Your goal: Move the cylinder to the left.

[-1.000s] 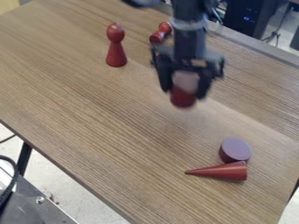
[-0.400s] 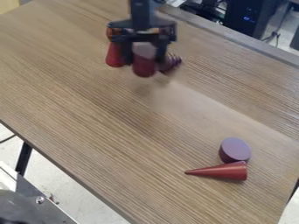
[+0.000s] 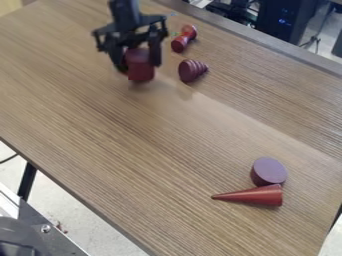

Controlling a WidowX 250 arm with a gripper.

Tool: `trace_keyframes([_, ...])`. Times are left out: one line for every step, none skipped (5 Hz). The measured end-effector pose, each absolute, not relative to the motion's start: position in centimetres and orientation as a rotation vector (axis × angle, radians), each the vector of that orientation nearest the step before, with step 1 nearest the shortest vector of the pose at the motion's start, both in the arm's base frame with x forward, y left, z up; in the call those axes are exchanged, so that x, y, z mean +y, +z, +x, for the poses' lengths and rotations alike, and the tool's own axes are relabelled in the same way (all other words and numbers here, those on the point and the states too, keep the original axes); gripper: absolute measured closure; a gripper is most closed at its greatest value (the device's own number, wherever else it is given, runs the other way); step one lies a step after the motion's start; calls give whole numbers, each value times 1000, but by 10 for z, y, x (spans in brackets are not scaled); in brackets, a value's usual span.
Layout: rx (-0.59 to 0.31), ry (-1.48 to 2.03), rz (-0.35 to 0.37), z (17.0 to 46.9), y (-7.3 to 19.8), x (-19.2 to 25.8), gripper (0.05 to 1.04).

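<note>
arm at upper left, tool downward, apparently clamped

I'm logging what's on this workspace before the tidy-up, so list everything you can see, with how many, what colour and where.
held cylinder: one, red, between the gripper's fingers, upper left
ridged piece: one, dark red, on its side, right of the gripper in the picture
dumbbell-shaped piece: one, red, near the far edge
short cylinder: one, purple, lower right
cone: one, red, lying beside the short cylinder, tip to the picture's left
table: one, wood-brown, across the middle
table leg: one, black, lower left
metal part: one, grey, lower left corner
computer case: one, black with blue lights, behind the table
floor: pale, around the table
arm with gripper: one, black, upper left
</note>
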State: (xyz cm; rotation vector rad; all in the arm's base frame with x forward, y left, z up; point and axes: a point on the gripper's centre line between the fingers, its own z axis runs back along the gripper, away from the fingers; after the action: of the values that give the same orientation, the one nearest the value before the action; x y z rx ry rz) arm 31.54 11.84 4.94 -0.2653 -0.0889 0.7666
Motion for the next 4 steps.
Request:
trace_keyframes([-77, 863, -264, 304, 47, 130, 268])
trace_keyframes([-40, 914, -219, 296, 47, 135, 268])
trace_keyframes([-1, 946, -169, 291, 48, 138, 268])
trace_keyframes([13, 986, -92, 292, 50, 145, 268])
